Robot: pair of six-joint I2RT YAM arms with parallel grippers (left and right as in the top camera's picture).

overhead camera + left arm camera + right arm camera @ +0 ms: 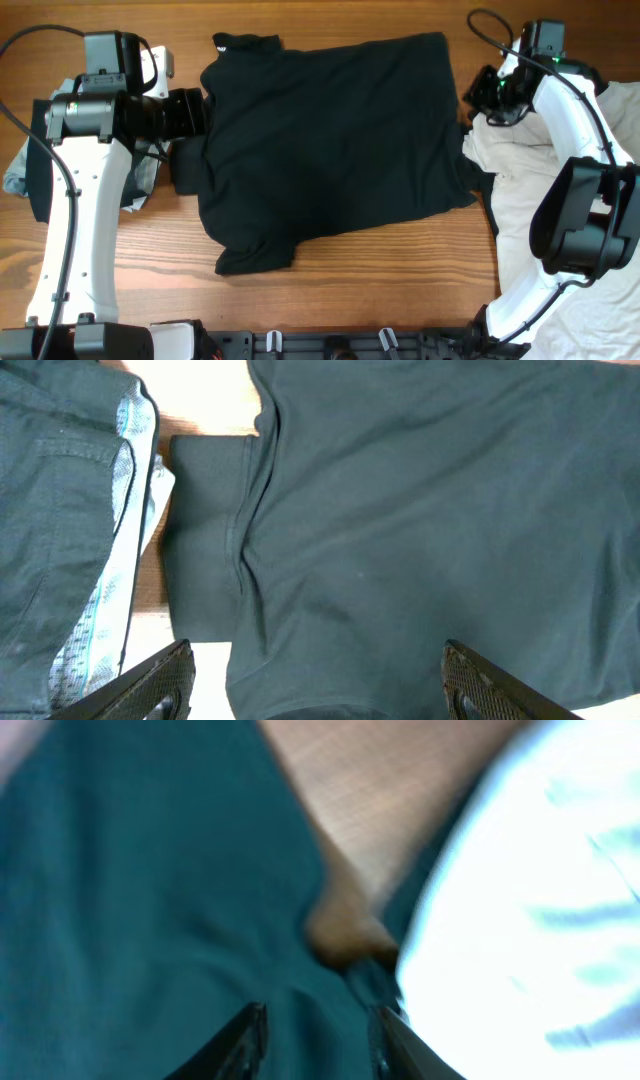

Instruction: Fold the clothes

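A black T-shirt (320, 140) lies spread flat on the wooden table (380, 270), collar toward the left and one sleeve at the front left. My left gripper (195, 112) hovers over the shirt's left edge near the collar, open wide and empty. In the left wrist view its jaws (315, 685) straddle the shirt (420, 510) beside a sleeve. My right gripper (470, 100) is low at the shirt's right edge. In the blurred right wrist view its jaws (318, 1040) are apart with the shirt's fabric (150, 900) between them.
A pile of grey-blue garments (20, 170) lies under the left arm and also shows in the left wrist view (60, 510). A pile of cream-white clothes (520, 160) lies at the right, touching the shirt's edge, and shows in the right wrist view (540, 920).
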